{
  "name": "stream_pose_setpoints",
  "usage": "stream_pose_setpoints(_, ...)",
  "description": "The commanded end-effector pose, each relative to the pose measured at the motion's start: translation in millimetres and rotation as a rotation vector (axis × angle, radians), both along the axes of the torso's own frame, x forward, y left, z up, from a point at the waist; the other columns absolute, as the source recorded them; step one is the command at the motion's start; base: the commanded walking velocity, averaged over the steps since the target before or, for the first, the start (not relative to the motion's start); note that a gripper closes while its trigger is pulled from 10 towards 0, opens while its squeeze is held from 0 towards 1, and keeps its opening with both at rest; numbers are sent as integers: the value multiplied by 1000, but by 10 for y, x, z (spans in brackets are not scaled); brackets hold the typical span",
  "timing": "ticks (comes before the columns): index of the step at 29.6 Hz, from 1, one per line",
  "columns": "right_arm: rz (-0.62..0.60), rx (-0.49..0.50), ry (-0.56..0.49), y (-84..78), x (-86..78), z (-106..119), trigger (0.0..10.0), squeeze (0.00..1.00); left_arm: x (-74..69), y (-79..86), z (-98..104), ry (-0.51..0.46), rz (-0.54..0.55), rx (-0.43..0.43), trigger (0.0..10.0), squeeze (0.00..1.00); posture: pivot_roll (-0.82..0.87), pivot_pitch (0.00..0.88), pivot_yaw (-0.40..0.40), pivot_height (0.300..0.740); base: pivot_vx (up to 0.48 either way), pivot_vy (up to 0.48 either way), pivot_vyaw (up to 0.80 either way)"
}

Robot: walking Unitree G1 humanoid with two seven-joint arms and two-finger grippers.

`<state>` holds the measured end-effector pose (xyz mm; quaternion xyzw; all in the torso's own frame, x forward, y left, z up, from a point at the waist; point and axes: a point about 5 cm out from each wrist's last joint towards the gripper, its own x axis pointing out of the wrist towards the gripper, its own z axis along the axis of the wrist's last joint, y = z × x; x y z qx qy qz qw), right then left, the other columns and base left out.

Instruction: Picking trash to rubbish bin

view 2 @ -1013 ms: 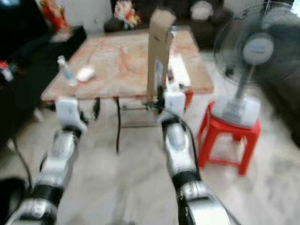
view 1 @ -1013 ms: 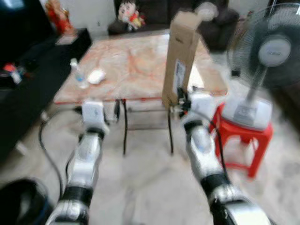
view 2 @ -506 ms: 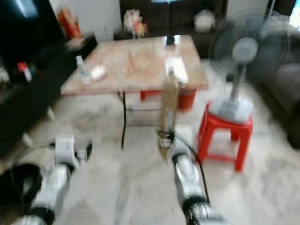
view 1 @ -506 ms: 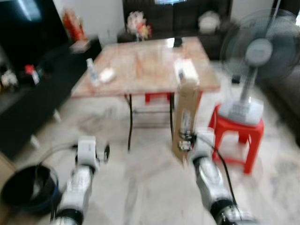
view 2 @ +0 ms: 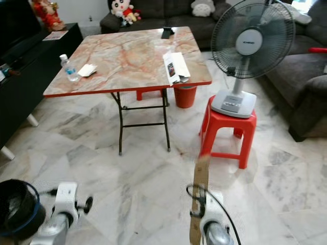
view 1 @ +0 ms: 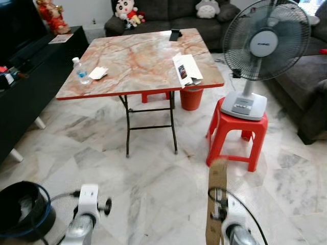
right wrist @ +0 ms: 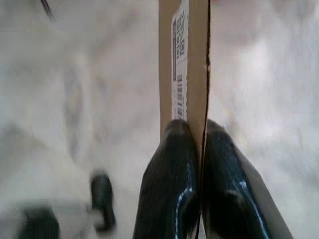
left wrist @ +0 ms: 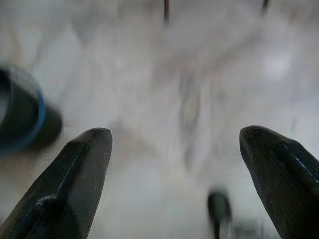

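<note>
While our right gripper (right wrist: 199, 144) pinches the box (view 1: 216, 201) tilted well forward at five o'clock, we should swing toward the bin (view 1: 20, 212) at eight o'clock, keeping it gripped; our left gripper (left wrist: 174, 169) hangs spread and idle.

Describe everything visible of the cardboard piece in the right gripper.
The cardboard piece is a long, flat, brown strip, apparently a folded carton, with a white printed label carrying a code on one face. The right gripper pinches its lower end between both black fingers. It slants well forward above the marble floor, touching nothing else.
</note>
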<state>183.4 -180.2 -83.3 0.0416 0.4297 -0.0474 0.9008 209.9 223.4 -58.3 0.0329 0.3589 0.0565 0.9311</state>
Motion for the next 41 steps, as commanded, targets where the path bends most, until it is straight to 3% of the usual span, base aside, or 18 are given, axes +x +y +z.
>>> stream_pose_setpoints(1,28,-10,32,53,-30,-26,10000,0,-124,76,-69,68,19,32,10000,0,51,1,85,740,0,0,0)
stream_pose_setpoints(2,30,-11,33,54,-34,-28,10000,0,-132,77,-73,72,20,33,10000,0,51,1,85,740,0,0,0)
stream_pose_setpoints(5,56,-7,38,128,-76,-50,10000,0,-409,124,-201,140,83,20,10000,0,43,0,92,740,0,0,471)
stream_pose_setpoints(7,94,-43,44,131,-76,-51,10000,0,-438,121,-215,148,80,19,10000,0,44,0,93,740,0,0,788)
stream_pose_setpoints(19,116,-51,1,173,121,39,10000,0,-266,108,-137,100,72,21,10000,0,69,1,84,740,0,0,776)
stream_pose_setpoints(33,98,-66,18,96,38,4,10000,0,-374,118,-183,120,83,24,10000,0,76,29,85,740,0,0,789)
stream_pose_setpoints(41,110,-71,17,100,39,5,10000,0,-356,98,-177,106,91,20,10000,0,86,38,78,740,0,0,794)
